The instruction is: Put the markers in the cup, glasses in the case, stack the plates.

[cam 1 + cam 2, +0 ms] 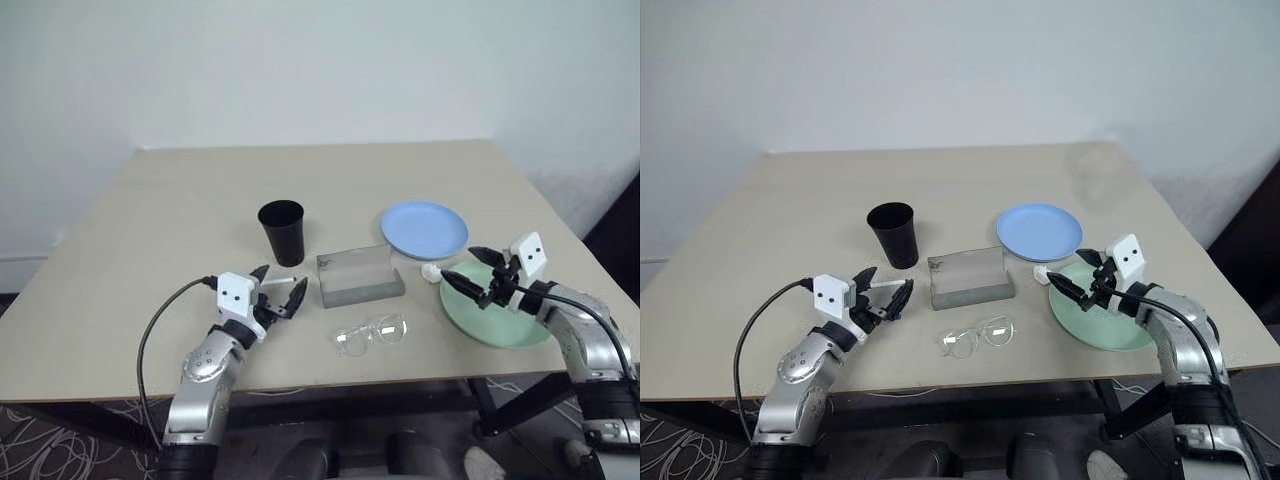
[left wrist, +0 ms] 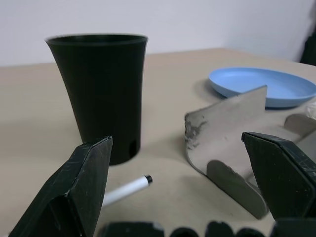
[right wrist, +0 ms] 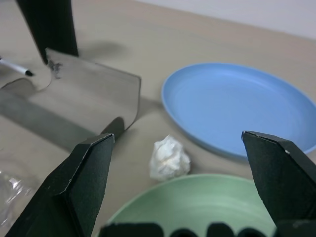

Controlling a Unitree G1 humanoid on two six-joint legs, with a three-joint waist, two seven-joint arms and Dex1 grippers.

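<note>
The left tool (image 1: 277, 293) hangs released, its black fingers spread wide with nothing between them, just left of the case (image 1: 360, 276) and near the front of the cup (image 1: 282, 232). The right tool (image 1: 463, 271) is released too, its fingers apart over the far left edge of the mint green plate (image 1: 495, 315), to the right of the case.

The left wrist view brings out a marker (image 2: 126, 189) lying flat on the surface (image 1: 150, 250) between the left tool and the cup, its black cap tip pointing toward the case (in the eye views the tool hides most of it). The right wrist view gives the crumpled white lump (image 3: 169, 158) clearly, sitting between the case, the green plate and the light blue plate (image 3: 237, 106).

The case is grey and matte, long and low, its lid standing open with rounded corners; its long axis runs across the surface, left to right. The glasses (image 1: 372, 333) lie in front of the case, clear-framed, lenses side by side along the same line. The cup is glossy black, tapered, upright, behind and left of the case. The blue plate lies behind and right of it, shallow and smooth.
</note>
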